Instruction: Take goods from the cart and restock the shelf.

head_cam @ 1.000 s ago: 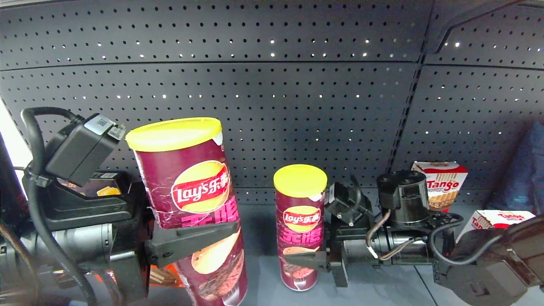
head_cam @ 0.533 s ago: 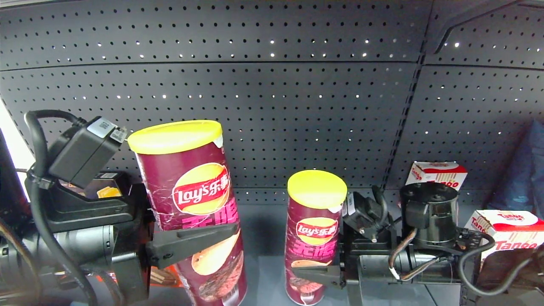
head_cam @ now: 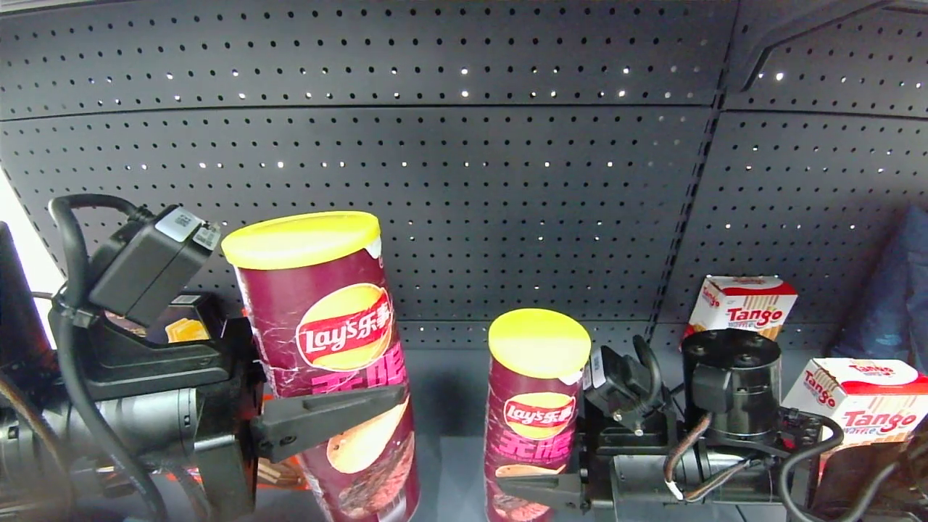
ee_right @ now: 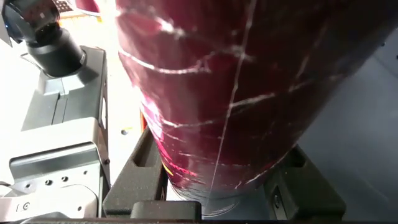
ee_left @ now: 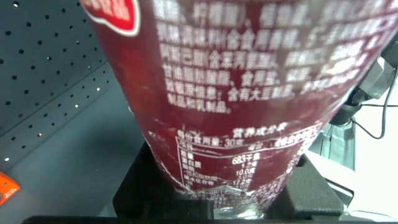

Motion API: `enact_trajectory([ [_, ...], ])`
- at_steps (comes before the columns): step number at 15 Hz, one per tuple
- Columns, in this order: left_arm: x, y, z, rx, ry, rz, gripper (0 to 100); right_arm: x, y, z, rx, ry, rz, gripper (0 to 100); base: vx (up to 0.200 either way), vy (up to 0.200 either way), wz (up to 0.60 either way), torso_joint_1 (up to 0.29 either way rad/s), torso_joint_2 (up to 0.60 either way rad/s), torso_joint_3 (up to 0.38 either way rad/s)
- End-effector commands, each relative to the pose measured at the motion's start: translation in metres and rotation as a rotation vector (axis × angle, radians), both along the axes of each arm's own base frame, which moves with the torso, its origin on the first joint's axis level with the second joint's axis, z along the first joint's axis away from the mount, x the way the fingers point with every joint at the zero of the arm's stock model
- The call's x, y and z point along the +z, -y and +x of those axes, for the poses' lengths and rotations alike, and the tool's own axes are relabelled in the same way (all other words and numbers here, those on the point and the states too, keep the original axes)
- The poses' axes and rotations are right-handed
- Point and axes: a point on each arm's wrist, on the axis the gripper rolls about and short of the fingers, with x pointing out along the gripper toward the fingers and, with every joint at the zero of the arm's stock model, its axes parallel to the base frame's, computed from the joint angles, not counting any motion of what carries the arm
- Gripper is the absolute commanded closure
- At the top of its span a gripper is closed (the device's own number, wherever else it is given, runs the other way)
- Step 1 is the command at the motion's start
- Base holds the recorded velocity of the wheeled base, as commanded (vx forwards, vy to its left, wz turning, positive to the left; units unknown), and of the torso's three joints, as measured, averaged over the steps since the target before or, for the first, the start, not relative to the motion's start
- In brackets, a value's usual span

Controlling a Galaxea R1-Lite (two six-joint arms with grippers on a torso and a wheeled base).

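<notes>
Change: the right chip can (head_cam: 538, 406), held by the right gripper (head_cam: 529, 486), has shifted toward the robot's right and sunk lower in the head view, so its base is now cut off by the edge. The left chip can (head_cam: 319, 341) has dropped only slightly. The pegboard has not shifted, so the camera held still.
Left gripper (head_cam: 355, 417): its fingers (head_cam: 326, 420) are clamped across the lower half of the left chip can. One dark finger crosses the front of the label. The left wrist view shows the can (ee_left: 236, 81) seated between the finger bases.
Left chip can: a maroon tube with a yellow lid, in the air in front of the shelf (head_cam: 449, 406). It is tilted, with its lid leaning toward the robot's left.
Right gripper: its fingers (head_cam: 540, 489) are closed on the right chip can near its bottom. The right wrist view shows the can (ee_right: 236, 93) wedged between them.
Right chip can: the same maroon tube with a yellow lid, close to upright and to the right of the left can. Whether it touches the shelf cannot be told.
Shelf: a grey deck backed by a dark pegboard panel (head_cam: 464, 181).
Other goods: an upright wafer box (head_cam: 741, 308) stands at the back right, and a second wafer box (head_cam: 863, 402) sits nearer, beside the right arm.
</notes>
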Motion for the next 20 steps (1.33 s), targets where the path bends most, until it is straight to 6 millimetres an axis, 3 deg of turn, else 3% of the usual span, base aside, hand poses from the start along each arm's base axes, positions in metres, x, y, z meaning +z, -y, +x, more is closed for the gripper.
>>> enact_trajectory([
  [1, -0.001, 0.0, 0.0, 0.001, -0.003, 0.001, 100, -0.008, -0.003, 0.003, 0.001, -0.016, -0.013, 100, 0.0, 0.0, 0.0, 0.0, 0.0, 0.0],
  [11, -0.005, -0.004, 0.001, 0.017, -0.015, 0.008, 100, -0.015, -0.003, 0.002, 0.004, -0.037, -0.031, 100, 0.0, 0.0, 0.0, 0.0, 0.0, 0.0],
  [12, -0.005, -0.004, 0.001, 0.017, -0.015, 0.008, 100, -0.016, -0.002, 0.001, 0.004, -0.04, -0.035, 0, 0.0, 0.0, 0.0, 0.0, 0.0, 0.0],
  [20, -0.006, -0.004, 0.0, 0.016, -0.018, 0.01, 100, -0.015, 0.008, -0.008, 0.0, -0.047, -0.041, 0, 0.0, 0.0, 0.0, 0.0, 0.0, 0.0],
])
